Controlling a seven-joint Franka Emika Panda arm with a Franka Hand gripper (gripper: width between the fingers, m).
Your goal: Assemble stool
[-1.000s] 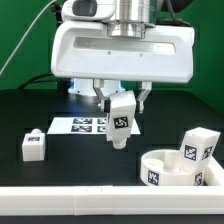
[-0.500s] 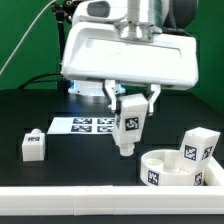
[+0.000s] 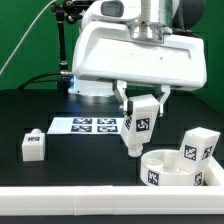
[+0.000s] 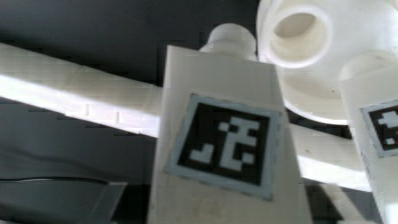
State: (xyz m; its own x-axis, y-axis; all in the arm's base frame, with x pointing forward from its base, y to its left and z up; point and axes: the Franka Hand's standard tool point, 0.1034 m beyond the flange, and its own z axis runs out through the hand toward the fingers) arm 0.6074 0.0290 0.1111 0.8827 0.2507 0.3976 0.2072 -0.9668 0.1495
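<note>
My gripper (image 3: pixel 141 104) is shut on a white tagged stool leg (image 3: pixel 139 125) and holds it upright in the air, a little above the table, just left of the round seat (image 3: pixel 165 167) in the exterior view. The leg's peg end points down. In the wrist view the held leg (image 4: pixel 222 130) fills the middle, with the seat (image 4: pixel 329 60) beyond its tip. A second leg (image 3: pixel 199 147) stands in the seat at the right. A third leg (image 3: pixel 33 144) lies on the table at the left.
The marker board (image 3: pixel 90 125) lies flat behind the held leg. A long white border rail (image 3: pixel 70 195) runs along the table's front edge. The arm's white base (image 3: pixel 95 88) stands at the back.
My gripper has carried the leg toward the exterior view's right, nearer the seat, at about the same height. The other parts have not moved.
</note>
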